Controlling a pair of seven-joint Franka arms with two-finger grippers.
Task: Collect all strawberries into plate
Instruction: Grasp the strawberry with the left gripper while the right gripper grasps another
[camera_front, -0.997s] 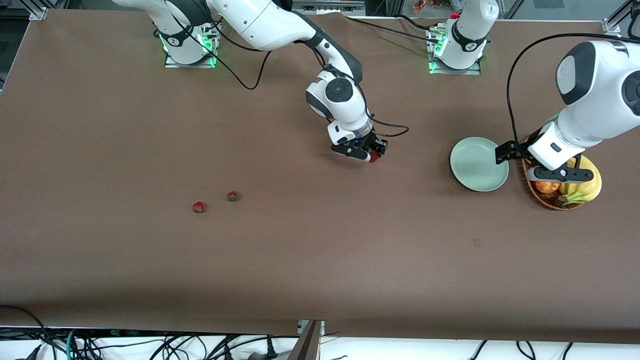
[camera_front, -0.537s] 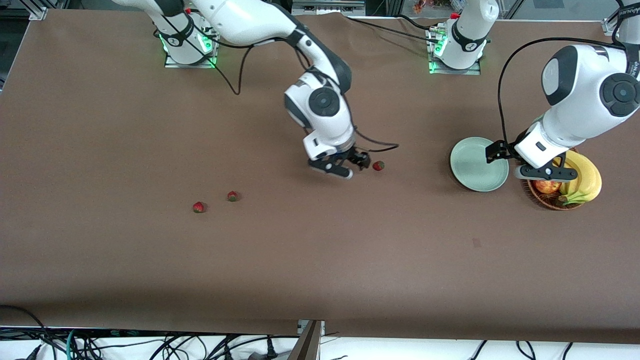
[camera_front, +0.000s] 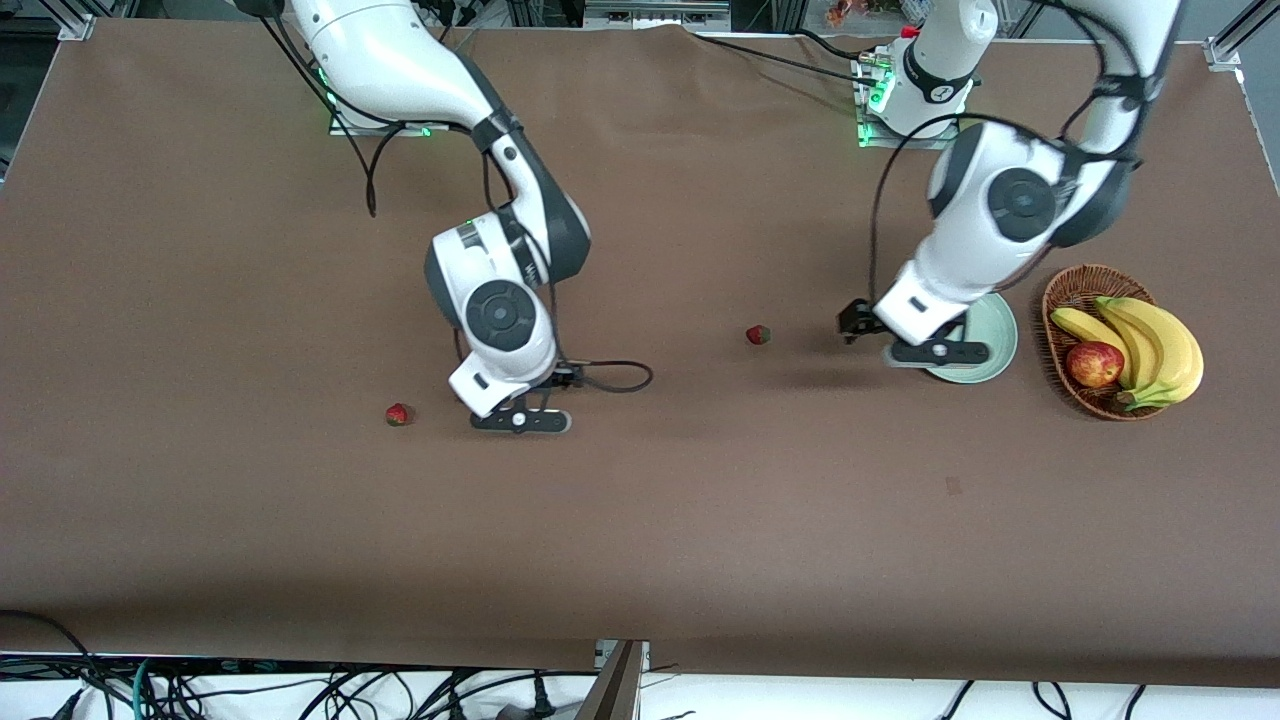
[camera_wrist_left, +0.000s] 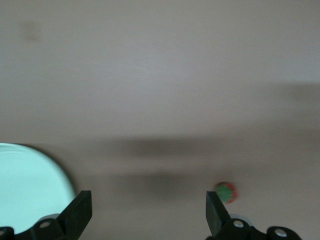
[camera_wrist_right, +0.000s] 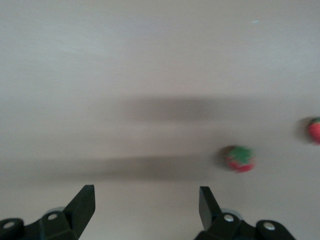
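Note:
One strawberry (camera_front: 758, 335) lies on the table midway between the arms; it also shows in the left wrist view (camera_wrist_left: 226, 192). A second strawberry (camera_front: 398, 414) lies toward the right arm's end. The right wrist view shows two strawberries (camera_wrist_right: 240, 158) (camera_wrist_right: 315, 130); the arm hides one of them in the front view. My right gripper (camera_front: 520, 420) (camera_wrist_right: 146, 195) is open and empty, low over the table beside them. The pale green plate (camera_front: 995, 335) (camera_wrist_left: 25, 185) holds no berry that I can see. My left gripper (camera_front: 935, 352) (camera_wrist_left: 148, 200) is open and empty over the plate's edge.
A brown wicker basket (camera_front: 1075, 290) with bananas (camera_front: 1150, 340) and a red apple (camera_front: 1093, 363) stands beside the plate at the left arm's end. Black cables hang from both wrists.
My right gripper let go of a strawberry mid-table, then swung toward the two berries at its own end. My left gripper moved from over the basket across the plate.

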